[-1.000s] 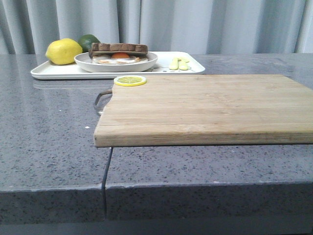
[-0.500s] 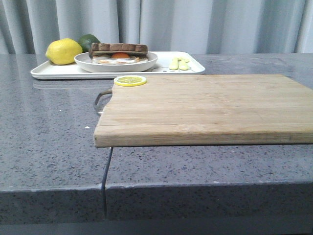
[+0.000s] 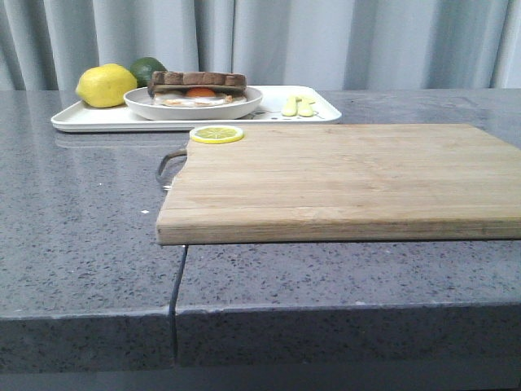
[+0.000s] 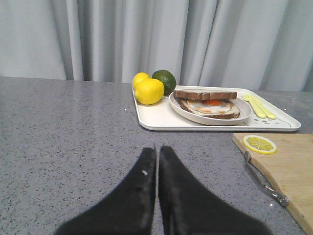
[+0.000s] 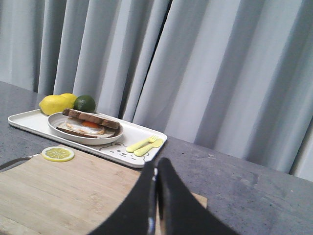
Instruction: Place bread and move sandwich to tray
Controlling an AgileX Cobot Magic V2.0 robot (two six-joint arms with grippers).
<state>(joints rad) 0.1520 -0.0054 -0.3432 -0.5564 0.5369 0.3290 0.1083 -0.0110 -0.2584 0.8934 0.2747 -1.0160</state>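
1. Nothing has moved since the earlier front frames: plate, tray and board lie exactly as they did, and neither arm enters the front view.
2. Left gripper (image 4: 157, 161) has its fingers pressed together and holds nothing, hovering over bare grey counter (image 3: 81, 212) on the near left.
3. Right gripper (image 5: 156, 176) is likewise closed and empty, hanging above the wooden cutting board (image 3: 342, 179).
4. Both sit back from the food, which I judge to be a resting pose with the work finished.
5. Sandwich (image 3: 198, 87), top bread (image 3: 198, 79) over the fried egg, rests on its round white plate (image 3: 244, 104), and the plate stands on the tray (image 3: 321, 114) at the far left.
6. Lemon (image 3: 106, 85) and lime (image 3: 148, 68) occupy the tray's left end, yellow cutlery (image 3: 298, 105) its right; a lemon slice (image 3: 216, 134) lies on the board's far-left corner.
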